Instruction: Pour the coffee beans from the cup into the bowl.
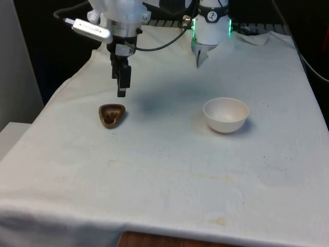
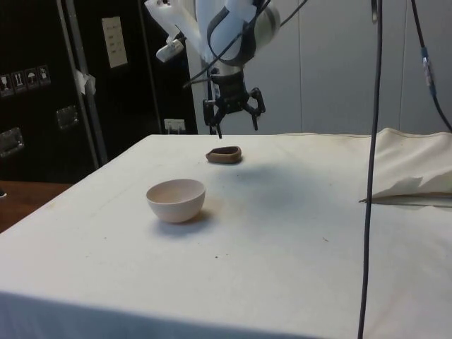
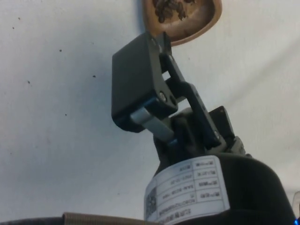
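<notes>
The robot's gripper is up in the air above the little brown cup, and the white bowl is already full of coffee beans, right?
Not quite. The white bowl is empty; the front view shows its bare inside. The coffee beans are in the brown cup, as the wrist view shows. The gripper does hang in the air above the cup.

cup (image 1: 111, 114) front view's left | bowl (image 1: 226, 115) right, well apart | claw (image 1: 121, 92) above cup
</notes>
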